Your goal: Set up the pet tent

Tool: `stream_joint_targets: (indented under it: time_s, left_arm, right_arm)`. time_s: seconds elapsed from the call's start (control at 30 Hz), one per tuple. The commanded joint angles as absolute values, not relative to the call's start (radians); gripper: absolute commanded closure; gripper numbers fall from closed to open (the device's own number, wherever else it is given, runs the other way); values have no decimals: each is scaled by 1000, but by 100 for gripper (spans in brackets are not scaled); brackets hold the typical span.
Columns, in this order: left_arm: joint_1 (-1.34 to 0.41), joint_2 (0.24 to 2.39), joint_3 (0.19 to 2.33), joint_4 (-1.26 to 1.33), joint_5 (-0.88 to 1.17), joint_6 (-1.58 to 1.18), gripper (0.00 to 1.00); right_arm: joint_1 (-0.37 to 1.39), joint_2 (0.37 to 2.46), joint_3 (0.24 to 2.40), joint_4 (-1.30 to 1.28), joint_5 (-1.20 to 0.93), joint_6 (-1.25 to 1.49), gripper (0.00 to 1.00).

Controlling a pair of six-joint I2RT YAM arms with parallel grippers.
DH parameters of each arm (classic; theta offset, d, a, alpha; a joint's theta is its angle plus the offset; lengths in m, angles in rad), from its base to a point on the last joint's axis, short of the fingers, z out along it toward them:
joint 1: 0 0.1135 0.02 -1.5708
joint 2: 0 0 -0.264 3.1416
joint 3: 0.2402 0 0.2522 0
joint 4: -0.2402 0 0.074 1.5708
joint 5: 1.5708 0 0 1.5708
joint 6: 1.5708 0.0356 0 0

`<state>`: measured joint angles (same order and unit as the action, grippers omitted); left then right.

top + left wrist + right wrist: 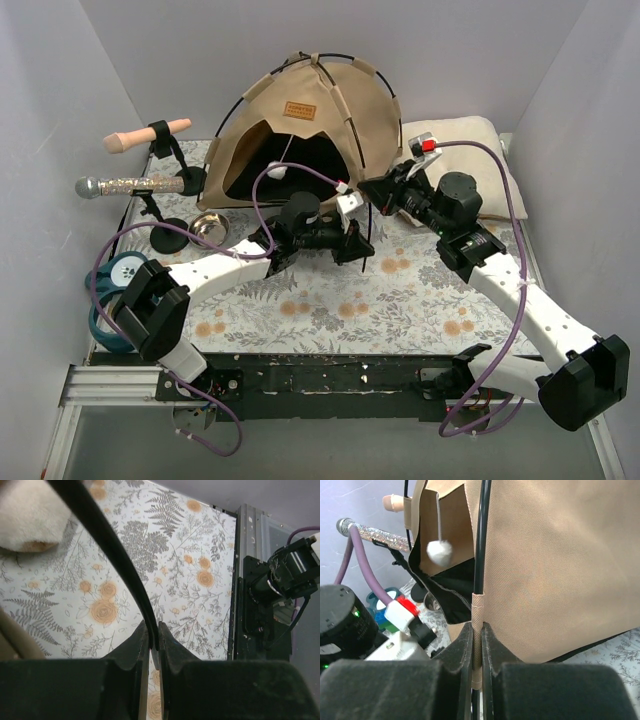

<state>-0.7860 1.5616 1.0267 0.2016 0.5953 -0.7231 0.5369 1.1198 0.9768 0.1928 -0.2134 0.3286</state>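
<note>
At tent (310, 110) front — L gripper (154, 630) clamped on black pole (107, 545), R gripper (476, 630) clamped on tan pole sleeve (477, 612).

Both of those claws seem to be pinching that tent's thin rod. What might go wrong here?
1. The bent black pole, pinched only at the tips of the left pincer, could spring free.
2. The right pincer grips the pole's tan sleeve; pulling may tip the pet tent.

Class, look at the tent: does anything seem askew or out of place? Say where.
Yes. On the pet tent, right of the doorway, a black pole sticks out below the hem, apparently unseated, pinched by the left gripper and right gripper.
</note>
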Motion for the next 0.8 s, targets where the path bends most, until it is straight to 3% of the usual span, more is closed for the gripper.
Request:
stream_joint_targets:
  time_s: [0.0, 0.17, 0.27, 0.43, 0.63, 0.77]
  left_arm:
    - [-716, 1433, 1201, 583, 471, -692, 100]
    - [-713, 1448, 1236, 600, 445, -681, 100]
    - [-710, 1459, 1256, 597, 434, -680, 100]
    - [-695, 1453, 1262, 484, 471, -736, 100]
    - [-695, 1350, 1094, 350, 558, -836, 67]
    - [-696, 1306, 1013, 289, 569, -908, 55]
  right_arm:
    - [564, 1140, 897, -146, -360, 357, 90]
    - [575, 1132, 879, -153, -374, 370, 92]
    - [578, 1118, 862, -158, -376, 376, 99]
    - [578, 1120, 900, -153, -302, 383, 99]
    - [574, 1153, 989, -95, -278, 431, 99]
    - [574, 1180, 1023, -60, -273, 466, 99]
